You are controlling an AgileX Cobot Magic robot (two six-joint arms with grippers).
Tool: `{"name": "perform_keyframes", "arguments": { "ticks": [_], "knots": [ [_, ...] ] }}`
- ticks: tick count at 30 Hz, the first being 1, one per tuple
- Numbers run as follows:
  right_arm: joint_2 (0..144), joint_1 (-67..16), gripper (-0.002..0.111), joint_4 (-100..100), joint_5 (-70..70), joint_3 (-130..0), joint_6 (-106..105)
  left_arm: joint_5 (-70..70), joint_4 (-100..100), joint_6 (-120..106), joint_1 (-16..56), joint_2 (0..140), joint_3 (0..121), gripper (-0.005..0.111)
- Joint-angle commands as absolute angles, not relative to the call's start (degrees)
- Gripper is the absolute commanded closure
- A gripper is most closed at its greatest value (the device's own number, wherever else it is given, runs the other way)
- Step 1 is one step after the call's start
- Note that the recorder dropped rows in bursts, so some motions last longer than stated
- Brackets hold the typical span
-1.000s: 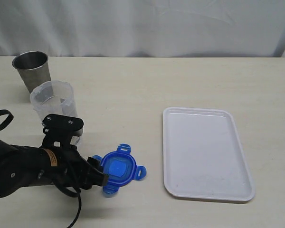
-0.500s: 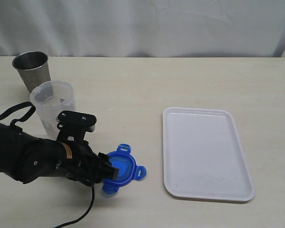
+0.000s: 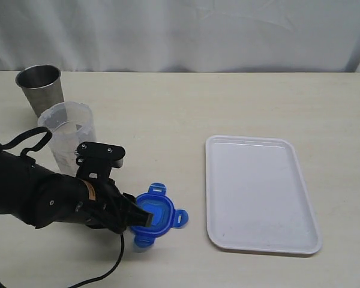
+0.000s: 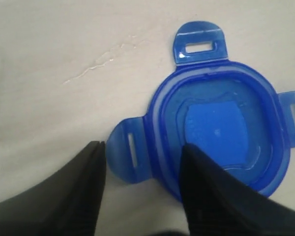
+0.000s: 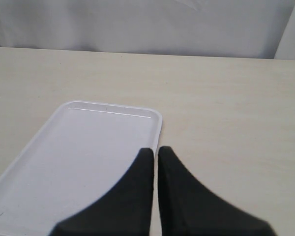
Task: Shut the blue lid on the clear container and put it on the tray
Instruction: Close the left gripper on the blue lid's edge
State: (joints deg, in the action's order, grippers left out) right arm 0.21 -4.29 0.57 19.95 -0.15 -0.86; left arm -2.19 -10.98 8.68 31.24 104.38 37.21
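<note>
Left gripper holds its jaws apart astride a flap and rim of the small bright blue rounded-square plastic lid, which lies near the flat white rectangular tray. The lid looks light, stiff and slick, so pinch the rim rather than the hinged flap. The tall clear plastic container and the steel cup stand farther from the tray, and nothing blocks the way. The right gripper hangs off to the side, facing the tray, with its jaws together.

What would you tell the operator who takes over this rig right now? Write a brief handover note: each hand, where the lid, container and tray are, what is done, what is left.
Left hand: open, low at the table, jaws astride one flap and the rim of the blue lid; not clamped.
Right hand: shut, nothing in it, out of the exterior view, facing the tray.
Clear container: upright, uncovered, beside a steel cup, apart from the tray.
Done: lid reached, nothing more.
Left: grip the lid, seat it on the container, snap the flaps, set the container on the tray.
</note>
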Motion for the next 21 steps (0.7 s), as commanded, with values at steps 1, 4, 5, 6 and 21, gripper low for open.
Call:
{"name": "perform_keyframes", "arguments": {
  "ticks": [1,4,5,6,21],
  "knots": [
    [0.0,-4.2,0.104,0.7,19.8,0.0,-0.8,-0.6,-11.3,10.3,31.4,104.6,37.5,0.064],
    [0.0,-4.2,0.104,0.7,19.8,0.0,-0.8,2.0,-11.3,10.8,31.4,104.6,37.5,0.064],
    [0.0,-4.2,0.104,0.7,19.8,0.0,-0.8,2.9,-11.4,11.0,31.4,104.6,37.5,0.064],
    [0.0,-4.2,0.104,0.7,19.8,0.0,-0.8,3.6,-11.4,11.4,31.4,104.6,37.5,0.064],
    [0.0,-4.2,0.104,0.7,19.8,0.0,-0.8,14.8,-13.0,12.3,31.4,104.6,37.5,0.064]
  ]
}}
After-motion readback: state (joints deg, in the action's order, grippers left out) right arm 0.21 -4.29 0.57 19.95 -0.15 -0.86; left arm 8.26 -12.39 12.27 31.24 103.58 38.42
